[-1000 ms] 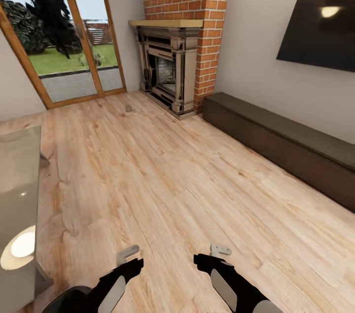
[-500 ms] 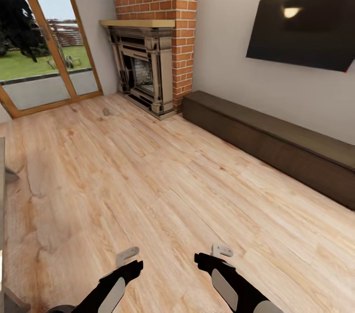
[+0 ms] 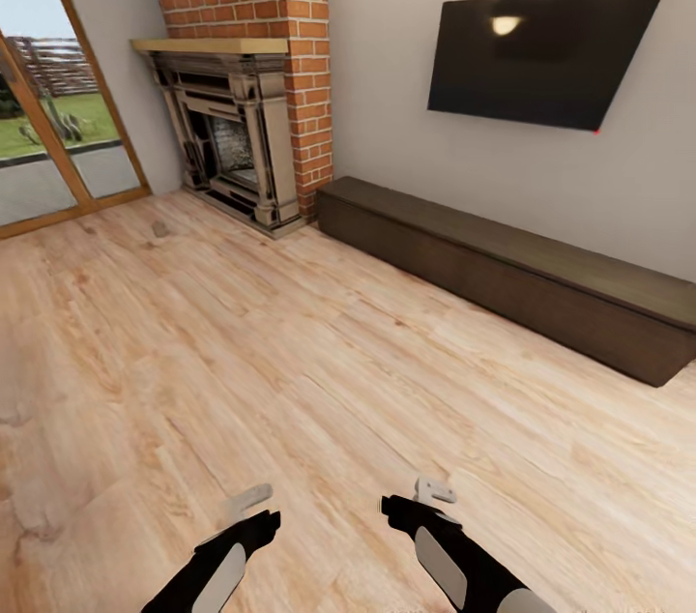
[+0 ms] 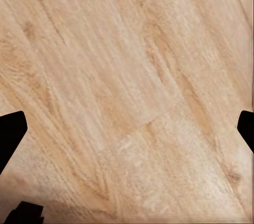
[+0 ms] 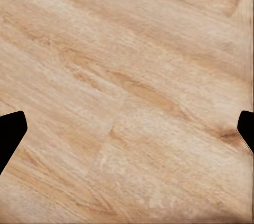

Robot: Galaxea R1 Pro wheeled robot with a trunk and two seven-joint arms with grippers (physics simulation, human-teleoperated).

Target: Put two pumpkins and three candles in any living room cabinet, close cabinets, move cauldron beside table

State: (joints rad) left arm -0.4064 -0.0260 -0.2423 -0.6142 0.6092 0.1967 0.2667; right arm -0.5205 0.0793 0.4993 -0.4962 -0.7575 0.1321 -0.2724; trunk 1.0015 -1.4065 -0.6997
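The cabinet (image 3: 503, 279), a long low dark-brown unit, runs along the right wall under the TV with all its fronts shut. A small tan stub that looks like a candle (image 3: 159, 228) lies on the floor before the fireplace. My left gripper (image 3: 256, 509) and right gripper (image 3: 418, 499) hang low in front of me over bare floor, both open and empty. The wrist views look down at wood planks between wide-spread fingertips (image 4: 11, 128) (image 5: 10, 128). The pumpkins, the cauldron and the table are out of view.
A brick chimney with a stone fireplace (image 3: 232, 139) stands in the corner left of the cabinet. A black TV (image 3: 541, 57) hangs on the wall. A glass patio door (image 3: 48, 130) is at the far left. Wood floor (image 3: 290, 371) stretches between me and the cabinet.
The camera has swung to the right, so the whole scene has slid left: the glass table has left the view and more of the cabinet and TV shows. Both grippers keep their pose.
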